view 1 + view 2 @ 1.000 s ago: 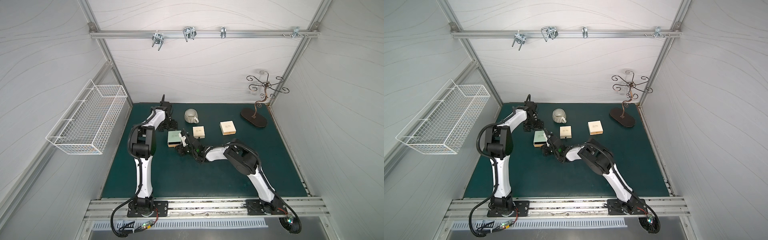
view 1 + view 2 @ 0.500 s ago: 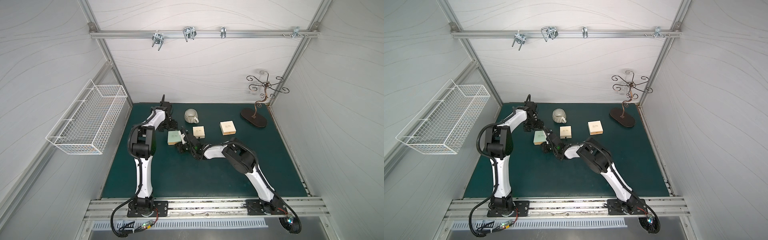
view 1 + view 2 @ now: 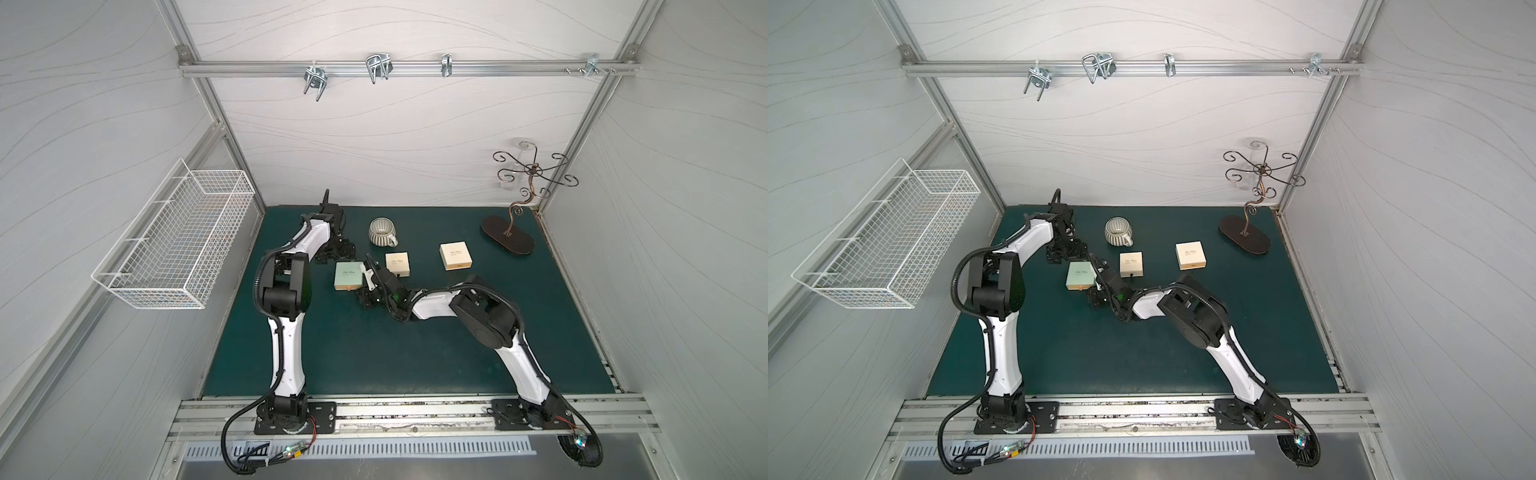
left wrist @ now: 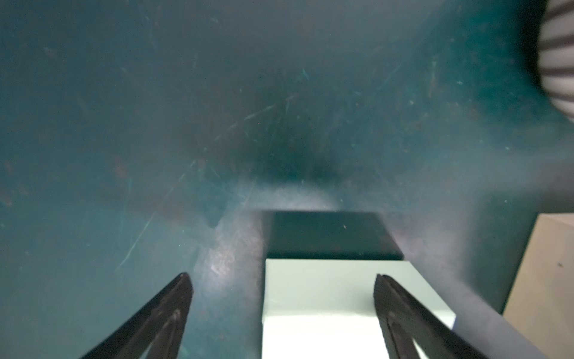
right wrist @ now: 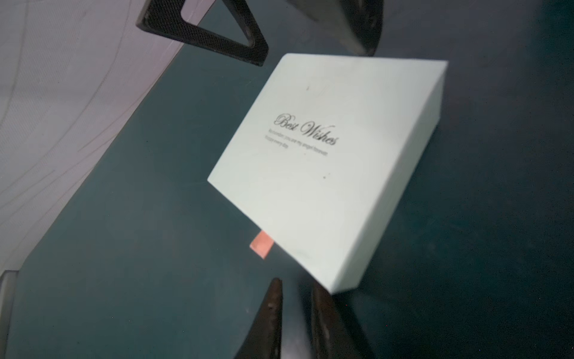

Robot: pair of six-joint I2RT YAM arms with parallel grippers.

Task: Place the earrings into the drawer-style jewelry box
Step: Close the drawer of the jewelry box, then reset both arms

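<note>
Pale mint card: the drawer-style jewelry box (image 5: 326, 161) lies flat on the green mat (image 3: 374, 353), lid printed "Best Wishes", drawer shut. A small orange pull tab (image 5: 262, 244) projects from its front edge at mat level.

The earrings cannot be made out in any view, neither on the mat nor in either gripper.

The right gripper (image 5: 295, 286) sits just beside the front corner of the box. Its fingers are narrowly parted, with nothing seen between them and the tab off to one side. The left gripper (image 4: 282, 276) is spread wide at the far edge. One finger is over the mat and the other over the box top; contact cannot be confirmed.

Judged step: the drawer has just been pushed shut; the arms withdraw next.
- Draw the right fingers back from the front corner of the box.
- Keep the fingers from catching the tab or lid, or the light box may tip or slide.
- Lift the left gripper clear of the far side.

Clearances:
- Open mat lies ahead of the front edge, which is ample for the withdrawal.
- A cream box (image 3: 397, 264) stands near on one flank.
- The striped mug (image 3: 382, 232) stands near behind.
- The side wall (image 5: 62, 108) is on the other flank, apart.
</note>
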